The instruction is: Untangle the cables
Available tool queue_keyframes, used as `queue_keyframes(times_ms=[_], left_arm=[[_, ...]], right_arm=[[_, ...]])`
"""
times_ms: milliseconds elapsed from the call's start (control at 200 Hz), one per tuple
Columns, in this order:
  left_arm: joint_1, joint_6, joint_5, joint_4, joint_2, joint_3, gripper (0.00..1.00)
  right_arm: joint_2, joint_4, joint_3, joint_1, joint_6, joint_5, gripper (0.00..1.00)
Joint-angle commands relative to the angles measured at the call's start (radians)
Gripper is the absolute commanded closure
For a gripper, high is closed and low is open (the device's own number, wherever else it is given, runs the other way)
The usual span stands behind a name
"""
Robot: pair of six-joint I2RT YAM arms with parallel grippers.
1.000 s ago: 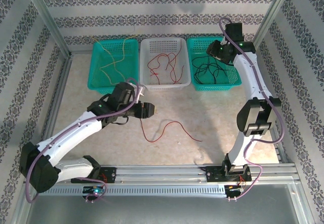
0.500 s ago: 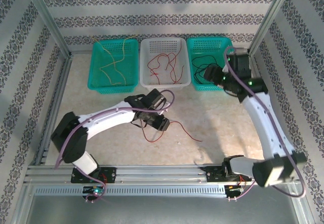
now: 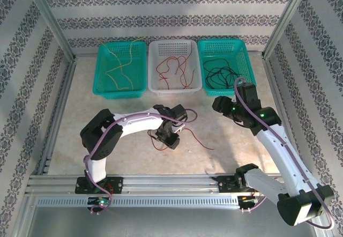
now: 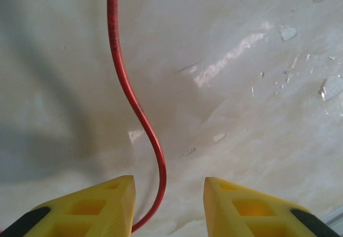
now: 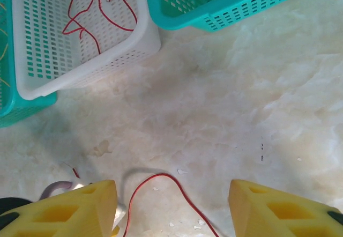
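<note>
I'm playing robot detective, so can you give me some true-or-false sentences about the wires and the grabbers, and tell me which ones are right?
1. A red cable lies loose on the table. True.
2. The white basket holds black cables. False: the white basket holds red cables; the black cables are in the right teal basket.
3. The left gripper is open, with the loose red cable between its fingers. True.
4. The right gripper is shut on a yellow cable. False: it is open and holds nothing.
5. Yellow cables lie in the left teal basket. True.
</note>
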Motion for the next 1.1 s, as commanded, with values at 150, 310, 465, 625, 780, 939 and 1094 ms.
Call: queue_keyframes(times_ms=[150, 310, 465, 625, 780, 939, 1094], left_arm=[[-0.006, 0.015, -0.030, -0.049, 0.036, 0.037, 0.95], [-0.006, 0.012, -0.083, -0.030, -0.056, 0.044, 1.00], [-0.005, -0.009, -0.126, 0.009, -0.178, 0.074, 1.00], [-0.003, -0.034, -0.088, 0.086, -0.295, 0.124, 1.00], [0.021, -0.072, 0.006, 0.153, -0.352, 0.197, 1.00], [0.056, -0.127, 0.139, 0.206, -0.369, 0.272, 1.00], [0.085, -0.188, 0.266, 0.284, -0.392, 0.302, 1.00]], right_arm=[[-0.037, 0.006, -0.005, 0.013, 0.025, 0.000, 0.42], [-0.065, 0.022, 0.003, 0.019, 0.030, -0.021, 0.42], [-0.072, 0.035, 0.028, 0.036, 0.042, -0.054, 0.42], [-0.078, 0.072, 0.062, 0.110, 0.059, -0.062, 0.41], [-0.076, 0.091, 0.089, 0.155, 0.071, -0.069, 0.40], [-0.091, 0.156, 0.089, 0.212, 0.056, -0.100, 0.39], [-0.092, 0.165, 0.068, 0.225, 0.062, -0.089, 0.38]])
